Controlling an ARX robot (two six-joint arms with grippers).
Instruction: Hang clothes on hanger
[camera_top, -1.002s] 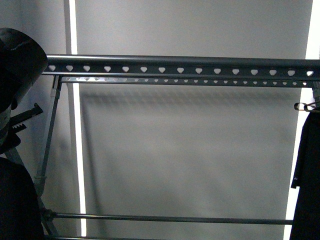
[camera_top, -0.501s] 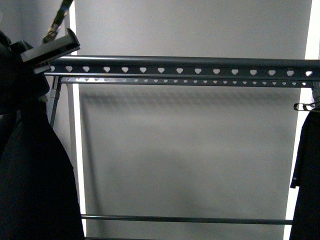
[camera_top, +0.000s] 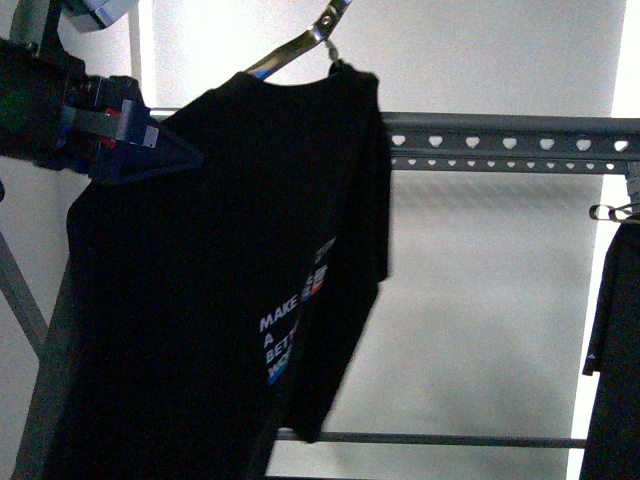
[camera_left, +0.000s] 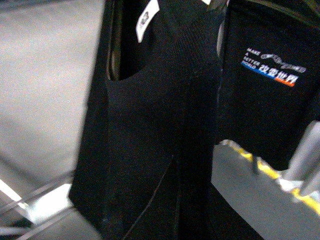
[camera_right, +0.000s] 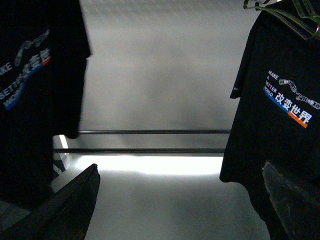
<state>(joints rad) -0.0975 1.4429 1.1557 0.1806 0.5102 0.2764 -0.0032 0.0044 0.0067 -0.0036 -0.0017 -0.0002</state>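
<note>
My left tool gripped the black slogan-printed T-shirt before the grey heart-punched metal rack; my right tool gaped empty.

Left pincer raised, pinched closed (right pincer spread wide).

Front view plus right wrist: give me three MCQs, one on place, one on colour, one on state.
1. The shiny hook atop the T-shirt is: A above the rack's top rail; B hooked over that rail; C on the floor.
2. The T-shirt is: A white; B black; C red.
3. The right hand is: A open, empty; B shut on cloth; C shut on the rail.
Answers: 1 A, the hook shows clear above the rail; 2 B, black with white lettering; 3 A, its fingers stand wide apart, nothing between.
</note>
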